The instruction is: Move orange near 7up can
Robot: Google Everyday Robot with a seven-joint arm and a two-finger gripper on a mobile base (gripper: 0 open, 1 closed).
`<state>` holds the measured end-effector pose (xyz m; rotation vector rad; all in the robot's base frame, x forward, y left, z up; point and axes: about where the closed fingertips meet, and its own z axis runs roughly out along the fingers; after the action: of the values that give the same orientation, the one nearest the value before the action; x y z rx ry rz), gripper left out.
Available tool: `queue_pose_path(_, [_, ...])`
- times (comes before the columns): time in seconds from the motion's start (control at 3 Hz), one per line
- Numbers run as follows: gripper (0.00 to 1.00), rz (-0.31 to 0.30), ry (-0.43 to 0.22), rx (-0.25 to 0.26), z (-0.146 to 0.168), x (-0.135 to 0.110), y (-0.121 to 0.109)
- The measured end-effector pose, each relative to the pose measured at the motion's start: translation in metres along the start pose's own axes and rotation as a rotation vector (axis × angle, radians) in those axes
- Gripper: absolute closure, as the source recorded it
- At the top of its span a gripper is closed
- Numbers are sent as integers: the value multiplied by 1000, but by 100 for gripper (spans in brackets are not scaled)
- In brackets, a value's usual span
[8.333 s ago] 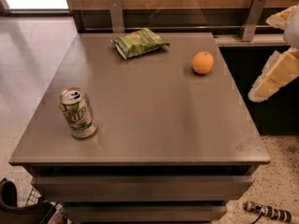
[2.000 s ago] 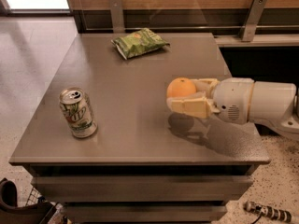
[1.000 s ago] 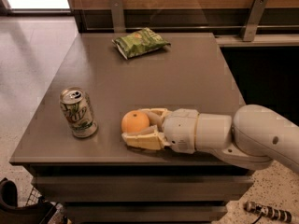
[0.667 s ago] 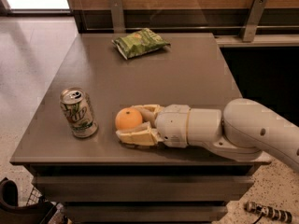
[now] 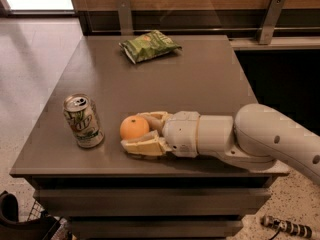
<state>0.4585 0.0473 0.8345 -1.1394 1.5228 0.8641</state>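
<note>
The orange [image 5: 133, 127] sits between the two cream fingers of my gripper [image 5: 134, 130], low at the table top near the front edge. The gripper reaches in from the right and is opening around the orange, with one finger [image 5: 154, 117] behind it and one [image 5: 142, 146] in front. The 7up can [image 5: 83, 121] stands upright at the front left of the table, a short gap to the left of the orange. I cannot tell if the orange touches the table.
A crinkled green chip bag [image 5: 149, 45] lies at the back middle of the grey table [image 5: 200, 74]. My white arm [image 5: 260, 136] crosses the table's front right corner. A wall with metal brackets runs behind the table. Floor lies to the left.
My gripper has carried the orange from the right side of the table leftward and down toward the front, ending close to the can. The can and bag have not moved.
</note>
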Motion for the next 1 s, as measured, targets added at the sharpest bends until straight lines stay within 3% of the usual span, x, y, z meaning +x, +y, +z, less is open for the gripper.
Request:
queue_pose_path(0.67, [9,-4,1,-6,3,-2,2])
queue_pose_path(1.0, [0,-6,1,-9,4,-3,3])
